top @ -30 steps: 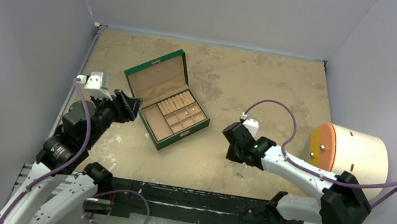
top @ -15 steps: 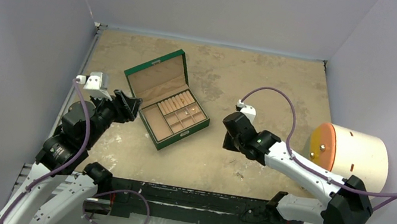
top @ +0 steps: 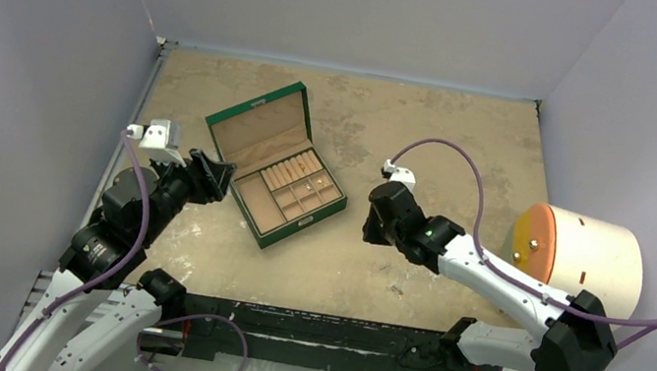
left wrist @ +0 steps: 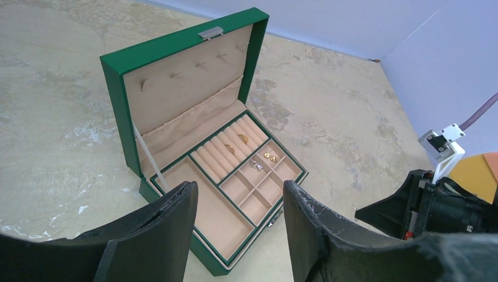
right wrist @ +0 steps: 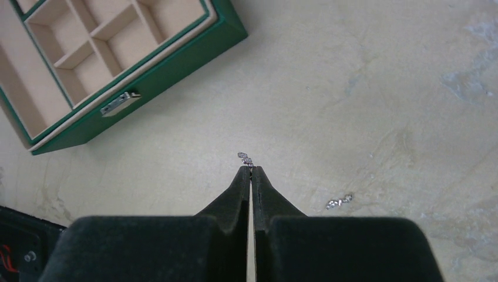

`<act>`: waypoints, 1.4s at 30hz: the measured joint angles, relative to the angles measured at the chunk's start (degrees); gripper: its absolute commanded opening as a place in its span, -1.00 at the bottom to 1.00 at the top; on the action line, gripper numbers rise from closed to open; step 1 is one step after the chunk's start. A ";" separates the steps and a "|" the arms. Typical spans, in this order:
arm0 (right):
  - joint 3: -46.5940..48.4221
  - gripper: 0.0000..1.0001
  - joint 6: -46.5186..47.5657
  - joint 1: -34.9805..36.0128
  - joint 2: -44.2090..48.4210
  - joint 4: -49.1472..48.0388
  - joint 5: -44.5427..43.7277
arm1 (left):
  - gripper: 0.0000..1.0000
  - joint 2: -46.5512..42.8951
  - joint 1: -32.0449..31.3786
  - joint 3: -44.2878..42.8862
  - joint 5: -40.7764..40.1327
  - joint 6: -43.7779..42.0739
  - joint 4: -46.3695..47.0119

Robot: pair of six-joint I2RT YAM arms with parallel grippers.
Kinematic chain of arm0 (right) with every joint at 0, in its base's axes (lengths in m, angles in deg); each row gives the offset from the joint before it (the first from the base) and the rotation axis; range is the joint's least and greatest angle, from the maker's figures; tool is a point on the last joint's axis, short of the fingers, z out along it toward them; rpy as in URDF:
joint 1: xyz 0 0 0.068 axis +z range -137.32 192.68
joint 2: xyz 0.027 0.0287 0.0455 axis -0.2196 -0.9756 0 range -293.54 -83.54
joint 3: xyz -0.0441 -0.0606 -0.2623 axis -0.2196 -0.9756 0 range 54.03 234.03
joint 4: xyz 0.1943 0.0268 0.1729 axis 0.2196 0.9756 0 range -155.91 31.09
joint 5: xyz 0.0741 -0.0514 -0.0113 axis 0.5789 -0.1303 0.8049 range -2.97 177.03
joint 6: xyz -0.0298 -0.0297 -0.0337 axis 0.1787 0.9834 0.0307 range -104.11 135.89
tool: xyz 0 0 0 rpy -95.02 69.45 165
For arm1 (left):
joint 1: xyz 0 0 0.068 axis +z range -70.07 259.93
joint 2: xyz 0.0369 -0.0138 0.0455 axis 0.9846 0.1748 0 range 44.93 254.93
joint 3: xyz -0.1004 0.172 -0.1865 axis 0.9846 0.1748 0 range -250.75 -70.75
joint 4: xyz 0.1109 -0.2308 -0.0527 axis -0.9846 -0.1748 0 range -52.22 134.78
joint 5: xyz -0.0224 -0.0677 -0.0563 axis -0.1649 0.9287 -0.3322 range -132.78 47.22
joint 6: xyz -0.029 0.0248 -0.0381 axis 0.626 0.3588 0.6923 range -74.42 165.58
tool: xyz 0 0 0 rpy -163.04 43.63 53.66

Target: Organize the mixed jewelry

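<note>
The tan desk carries an open green box, left of centre. The left tool hovers near the box, fingers apart. The right tool, right of the box, is pinched together on a tiny silver stud. A loose silver piece lies on the desk nearby. Gold pieces sit in the box's compartments.

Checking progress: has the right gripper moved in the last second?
Yes. In the top view the right gripper, shut on a tiny silver piece, has shifted left toward the green box.
</note>
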 measured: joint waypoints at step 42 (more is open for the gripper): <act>24.52 -0.69 14.62 3.56 -34.38 -14.01 19.17 | 0.10 -0.09 0.00 0.04 0.17 -0.02 0.00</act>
